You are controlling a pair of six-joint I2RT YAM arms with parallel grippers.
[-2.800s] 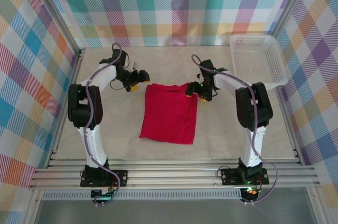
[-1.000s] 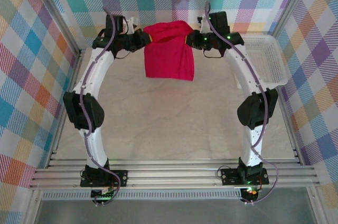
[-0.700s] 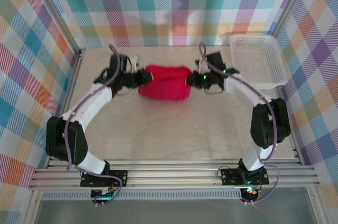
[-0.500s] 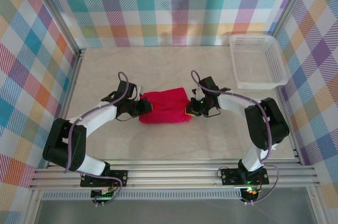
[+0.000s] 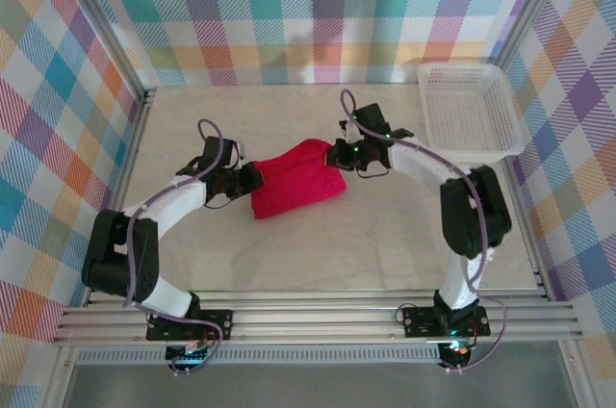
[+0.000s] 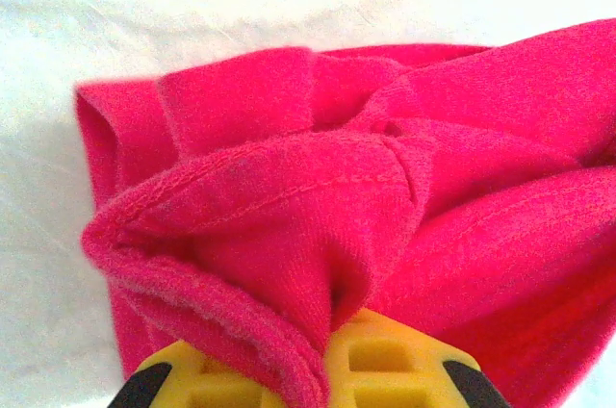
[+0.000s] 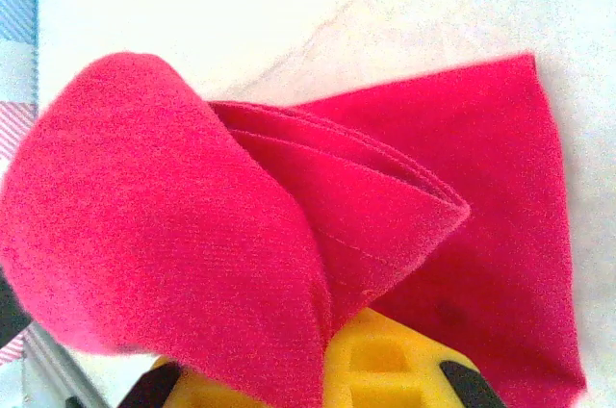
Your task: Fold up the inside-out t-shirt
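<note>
A plain bright red, short-sleeved soft fabric t-shirt (image 5: 294, 185) lies bunched in a loose, slanted bundle near the middle of the pale marbled surface (image 5: 318, 254), between the two arms. It is well apart from the white plastic mesh basket (image 5: 462, 65) in the far right corner. The left gripper (image 5: 252, 178) is closed tight on the bundle's left end, and in the left wrist view a stitched edge rolls over its yellow fingers (image 6: 385, 365). The right gripper (image 5: 339, 152) is clamped just as firmly on the far right end, where a rounded fold of cloth drapes over its yellow fingers (image 7: 385, 365) and several layered edges fan out beyond. From cloth this crumpled it is hard to say whether the pinched edges are hem, sleeve or shoulder. The garment looks light and limp: it will hold no shape of its own, will sag wherever it is unsupported, and its layers are likely to slide over one another. The stitched seams and corners probably offer the surest hold, with every layer pinched together and the two grippers drawn apart enough to keep the cloth taut. A slack span between them would likely collapse into wrinkles rather than a clean fold.
</note>
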